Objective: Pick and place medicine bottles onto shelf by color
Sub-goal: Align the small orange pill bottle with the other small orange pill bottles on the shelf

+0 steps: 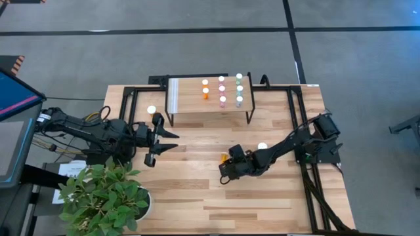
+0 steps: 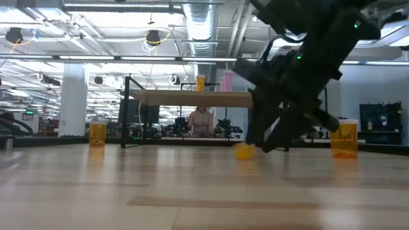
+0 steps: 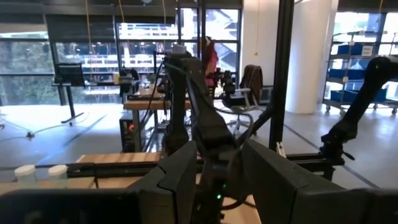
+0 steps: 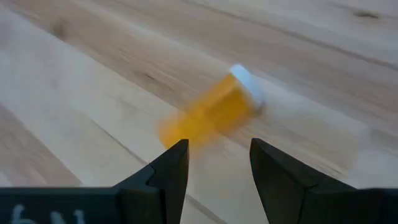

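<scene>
There is one small light-wood shelf on thin black legs (image 1: 190, 98). On it stand eight tiny bottles with white caps: three pink ones (image 1: 222, 89), three pale green ones (image 1: 239, 88) and, as far as I can tell, two orange ones (image 1: 205, 92).

On the big wooden table (image 1: 197, 196) there are three more orange bottles: two bigger ones standing up (image 1: 151, 110) (image 1: 262, 146) and one little one lying down (image 1: 224, 157).

There are two dark robot arms (image 1: 85, 128) (image 1: 289, 145).

There is one green leafy plant in a pot (image 1: 105, 196).
</scene>
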